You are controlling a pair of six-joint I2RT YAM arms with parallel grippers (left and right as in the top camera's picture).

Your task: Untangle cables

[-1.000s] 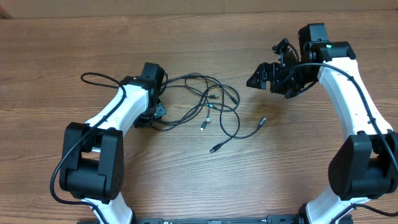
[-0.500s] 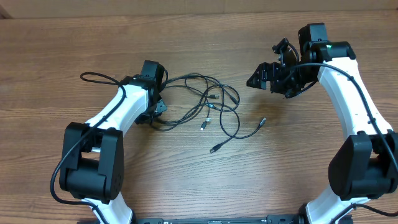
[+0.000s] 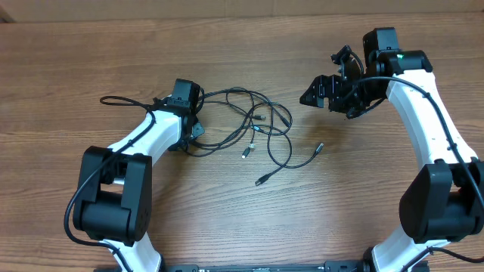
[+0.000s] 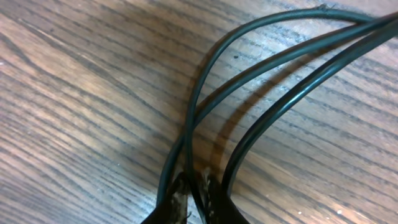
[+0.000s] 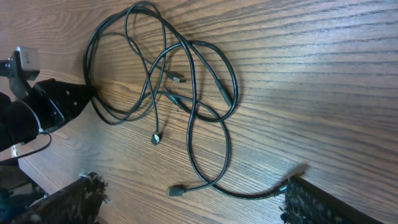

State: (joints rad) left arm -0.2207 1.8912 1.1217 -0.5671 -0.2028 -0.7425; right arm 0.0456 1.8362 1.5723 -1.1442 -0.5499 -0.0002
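Left gripper [image 4: 194,198] tight on black cables [image 4: 192,118]

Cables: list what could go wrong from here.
1. The left jaws pinch the cables where three strands run close together. They may catch more than one, so a pull could drag the whole tangle.
2. The strands cross several times in the middle, so pulling could tighten the loops into a knot.
3. The right jaws hang open, holding nothing, so nothing anchors the far side.
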